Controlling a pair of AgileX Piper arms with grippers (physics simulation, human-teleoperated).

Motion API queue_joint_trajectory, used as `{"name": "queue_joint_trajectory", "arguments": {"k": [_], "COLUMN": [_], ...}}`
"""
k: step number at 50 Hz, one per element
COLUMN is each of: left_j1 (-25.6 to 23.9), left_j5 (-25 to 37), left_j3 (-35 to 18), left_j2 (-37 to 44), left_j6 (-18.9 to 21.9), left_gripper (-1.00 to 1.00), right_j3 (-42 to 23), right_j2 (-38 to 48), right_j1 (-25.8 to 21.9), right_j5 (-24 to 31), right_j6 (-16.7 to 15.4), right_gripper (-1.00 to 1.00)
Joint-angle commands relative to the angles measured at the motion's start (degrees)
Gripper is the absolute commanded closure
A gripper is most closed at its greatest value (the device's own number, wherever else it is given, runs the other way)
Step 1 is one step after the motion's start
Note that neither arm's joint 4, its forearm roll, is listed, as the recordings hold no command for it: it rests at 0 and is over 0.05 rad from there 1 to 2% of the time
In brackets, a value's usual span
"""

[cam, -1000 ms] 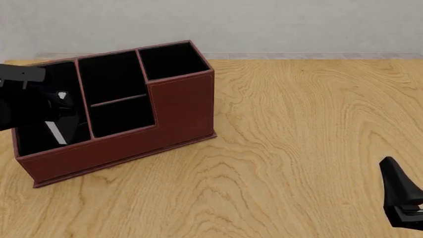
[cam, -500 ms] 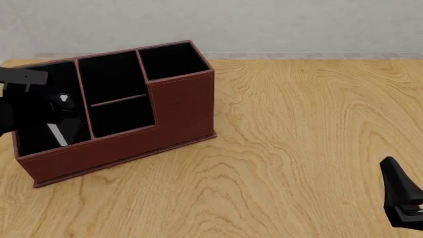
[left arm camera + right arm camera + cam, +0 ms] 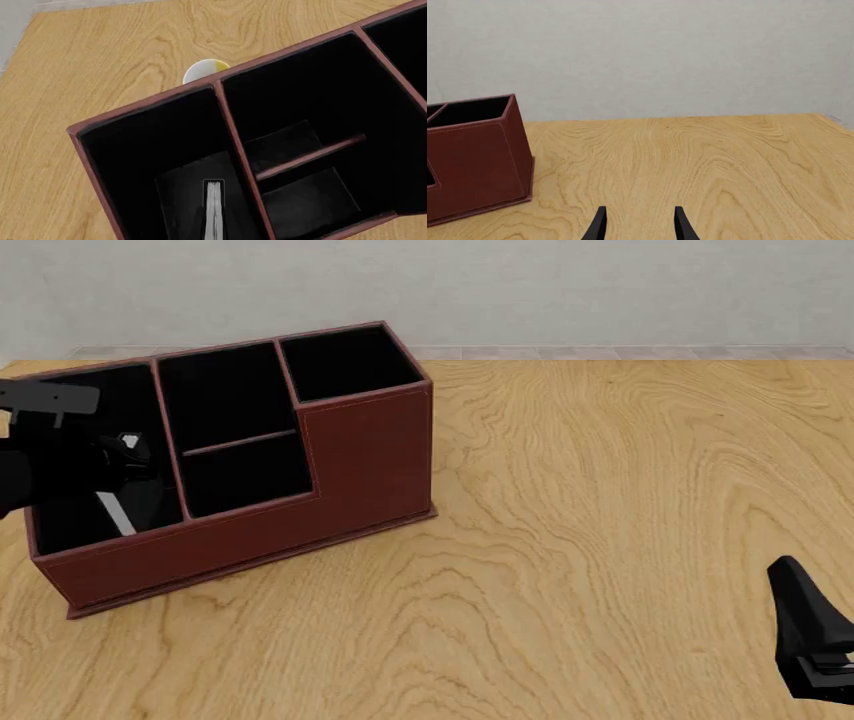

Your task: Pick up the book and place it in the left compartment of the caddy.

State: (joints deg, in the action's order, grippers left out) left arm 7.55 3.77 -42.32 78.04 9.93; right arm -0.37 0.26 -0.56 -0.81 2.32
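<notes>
So the caddy [image 3: 267,480] is sitting at the table's [image 3: 601,540] left side, and the left compartment [image 3: 160,165] is already holding the book [image 3: 213,210], which is standing on edge down inside with its white pages showing. The left gripper [image 3: 114,465] is hanging over that section, but honestly I can't tell whether it's pinching the book or spread off it, the fingers aren't showing in its own camera. If it's gripping while the arm is lifting, I'm guessing it's dragging the book back out or tipping it against the divider. The right gripper [image 3: 639,222] is idling far off, fingers spread, holding nothing.
</notes>
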Motion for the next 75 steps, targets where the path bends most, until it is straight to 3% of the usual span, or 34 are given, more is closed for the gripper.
{"name": "queue_joint_trajectory", "arguments": {"k": [1, 2, 75], "left_j1": [0.3, 0.0, -0.2], "left_j5": [0.5, 0.8, 5.6], "left_j3": [-1.0, -1.1, -3.7], "left_j2": [0.4, 0.4, -5.6], "left_j6": [0.8, 0.3, 3.1], "left_gripper": [1.0, -1.0, -1.0], "right_j3": [0.0, 0.0, 0.1], "right_j2": [0.0, 0.0, -0.2], "right_j1": [-0.1, -0.1, 0.1], "right_j5": [0.1, 0.0, -0.3], "right_j6": [-0.1, -0.1, 0.5], "right_gripper": [-1.0, -1.0, -1.0]}}
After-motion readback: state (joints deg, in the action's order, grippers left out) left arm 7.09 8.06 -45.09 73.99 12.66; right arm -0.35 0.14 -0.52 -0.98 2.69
